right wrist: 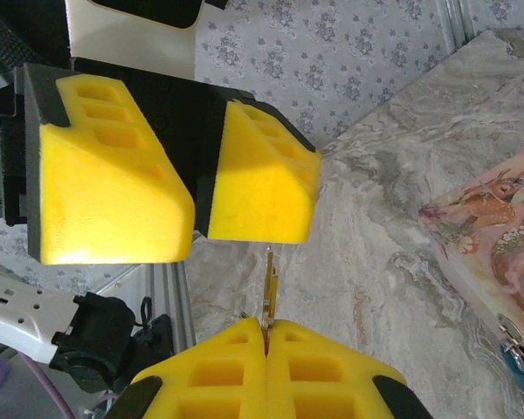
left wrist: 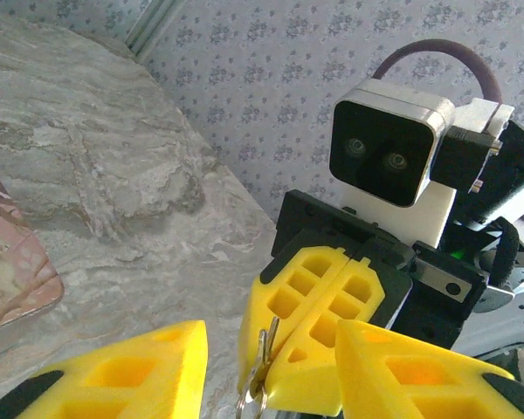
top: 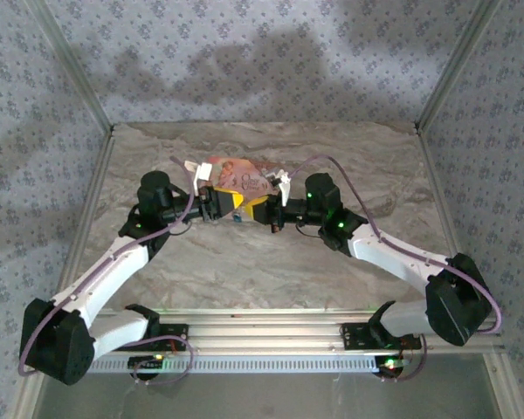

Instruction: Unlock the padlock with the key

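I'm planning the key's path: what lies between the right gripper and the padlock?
Bare table, seen in the right wrist view, from the right gripper to the padlock at the box edge.

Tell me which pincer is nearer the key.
Right. The right pincer is shut on the key itself; the left pincer is open, facing it just beyond the key's free tip.

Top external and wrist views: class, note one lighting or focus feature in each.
Top external: arm shadows darken the back wall. Left wrist: the nearest yellow fingers look soft. Right wrist: the key reads clearly, the padlock blurs.
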Motion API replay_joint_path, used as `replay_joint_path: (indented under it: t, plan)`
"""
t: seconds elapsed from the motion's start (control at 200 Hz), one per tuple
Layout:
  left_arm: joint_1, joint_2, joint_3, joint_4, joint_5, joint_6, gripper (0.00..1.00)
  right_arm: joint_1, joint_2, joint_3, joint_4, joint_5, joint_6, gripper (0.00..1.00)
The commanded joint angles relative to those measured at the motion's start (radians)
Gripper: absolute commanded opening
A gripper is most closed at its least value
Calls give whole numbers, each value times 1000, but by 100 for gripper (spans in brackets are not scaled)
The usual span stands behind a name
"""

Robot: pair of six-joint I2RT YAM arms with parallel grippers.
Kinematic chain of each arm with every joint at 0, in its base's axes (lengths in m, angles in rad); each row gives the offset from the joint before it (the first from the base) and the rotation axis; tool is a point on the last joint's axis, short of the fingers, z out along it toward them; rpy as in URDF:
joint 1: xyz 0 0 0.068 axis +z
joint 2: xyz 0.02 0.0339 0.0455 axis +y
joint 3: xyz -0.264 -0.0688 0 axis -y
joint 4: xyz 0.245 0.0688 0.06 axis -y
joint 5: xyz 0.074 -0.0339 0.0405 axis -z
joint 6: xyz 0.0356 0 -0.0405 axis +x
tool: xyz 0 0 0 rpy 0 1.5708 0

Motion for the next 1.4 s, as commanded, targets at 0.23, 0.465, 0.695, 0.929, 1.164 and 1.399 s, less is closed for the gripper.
replay_joint_path:
  t: [0.23,0.465,0.695,0.929,1.164,1.399]
  plan:
    - [-22,37,7,74,24,-21,33,9,-4,2,21,-24,1,0]
    - [-27,30,7,59,24,-14,21,9,-10,-2,21,-19,2,0]
    - [-30,22,5,47,21,-6,0,9,-10,-2,20,-14,7,0]
    - [-30,-25,55,-162,-50,138,0,4,-28,-6,-48,45,24,14]
    - [-30,-42,170,-504,-197,415,0,-36,-129,-107,-105,170,90,43]
    - [-34,-23,238,-604,-218,498,0,-45,-166,-110,-122,154,93,48]
